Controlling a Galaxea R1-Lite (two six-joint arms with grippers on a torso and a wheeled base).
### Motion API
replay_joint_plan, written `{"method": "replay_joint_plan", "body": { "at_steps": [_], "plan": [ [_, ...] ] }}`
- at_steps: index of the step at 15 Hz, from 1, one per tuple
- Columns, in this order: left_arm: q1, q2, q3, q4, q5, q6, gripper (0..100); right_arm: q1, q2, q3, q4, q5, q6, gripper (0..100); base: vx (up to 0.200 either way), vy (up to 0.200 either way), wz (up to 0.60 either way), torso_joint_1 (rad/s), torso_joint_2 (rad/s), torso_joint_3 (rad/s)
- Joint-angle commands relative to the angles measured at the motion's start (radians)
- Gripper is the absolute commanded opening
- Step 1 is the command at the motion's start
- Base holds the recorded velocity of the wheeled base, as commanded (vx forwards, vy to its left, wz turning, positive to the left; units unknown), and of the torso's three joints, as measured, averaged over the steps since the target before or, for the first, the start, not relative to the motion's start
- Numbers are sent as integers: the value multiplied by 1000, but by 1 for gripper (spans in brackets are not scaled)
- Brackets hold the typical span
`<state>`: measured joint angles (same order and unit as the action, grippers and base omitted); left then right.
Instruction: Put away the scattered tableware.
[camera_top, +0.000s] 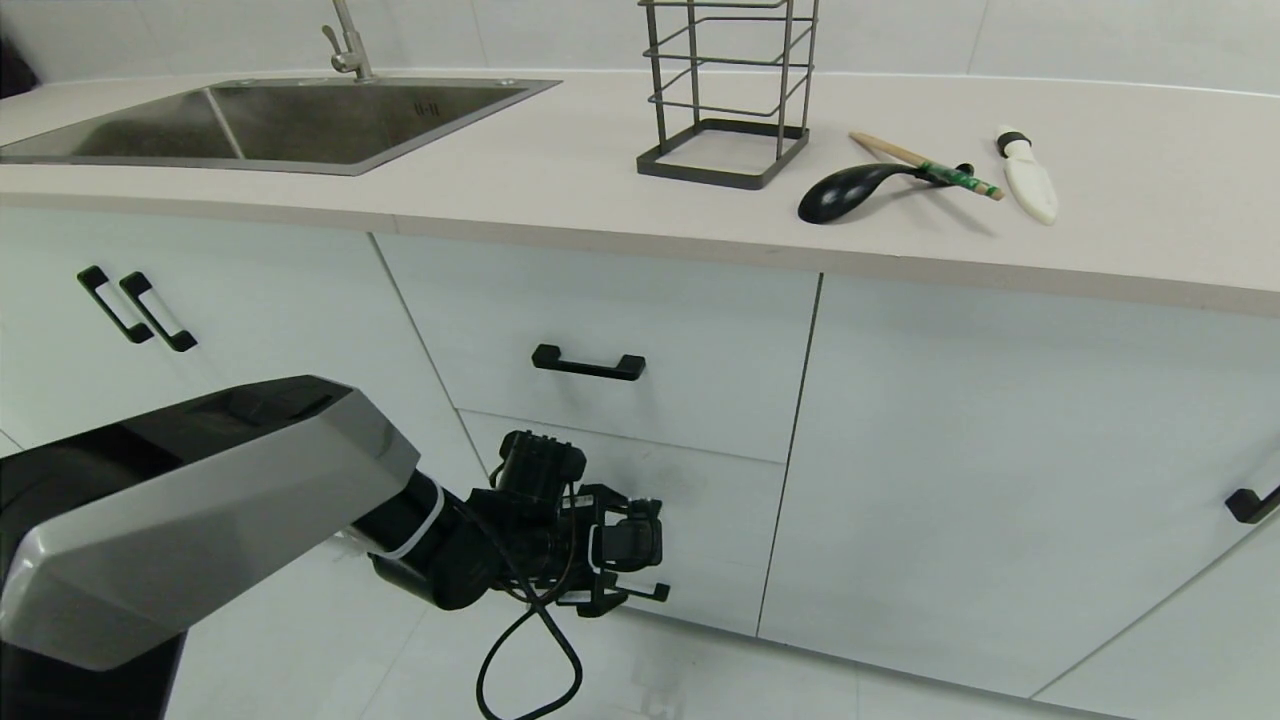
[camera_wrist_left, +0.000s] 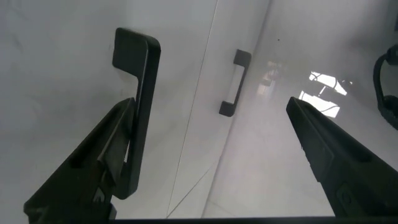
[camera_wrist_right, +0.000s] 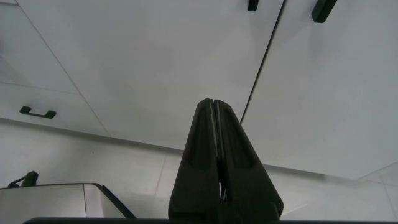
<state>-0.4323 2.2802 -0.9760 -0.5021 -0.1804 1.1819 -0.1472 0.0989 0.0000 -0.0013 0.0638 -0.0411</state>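
**A:** Head view first: how is the left arm posed?

**B:** It's low in front of the white cabinet fronts (camera_top: 700, 330). The forearm angles downward and the left gripper (camera_top: 655, 548) is level with the lower drawer, below a black bar handle (camera_top: 588, 363).

**A:** And its fingers?

**B:** Spread wide with nothing between them. In the left wrist view they are dark, tapering fingers (camera_wrist_left: 93, 168). A flat handle (camera_wrist_left: 137, 112) sits just beside one of them, but I can't tell whether they touch.

**A:** The right gripper (camera_wrist_right: 213, 106)?

**B:** Its two black fingers are pressed flat together, gripping nothing, and it faces smooth cabinet doors.

**A:** Where's the tableware?

**B:** Up on the pale matte countertop (camera_top: 560, 190). A glossy black spoon (camera_top: 850, 192) with a curved handle lies there. Wooden chopsticks (camera_top: 925, 165) with green patterned ends are crossed over that handle. A white utensil (camera_top: 1030, 180) with a black band lies near them, apart. On the robot's left of them stands a dark wire rack (camera_top: 725, 100), upright. A steel sink (camera_top: 280, 120) is set in farther left.
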Motion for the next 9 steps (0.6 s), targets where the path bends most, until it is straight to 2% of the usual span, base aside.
{"method": "replay_joint_plan", "body": {
  "at_steps": [1,4,9],
  "plan": [
    [-2,-5,26,8,-1,-2,100,0,1,0,0,1,0,0,0,0,0,0,0,0],
    [-6,-33,80,7,-1,-7,100,0,1,0,0,1,0,0,0,0,0,0,0,0],
    [-6,-87,114,5,-2,-7,100,0,1,0,0,1,0,0,0,0,0,0,0,0]
  ]
}}
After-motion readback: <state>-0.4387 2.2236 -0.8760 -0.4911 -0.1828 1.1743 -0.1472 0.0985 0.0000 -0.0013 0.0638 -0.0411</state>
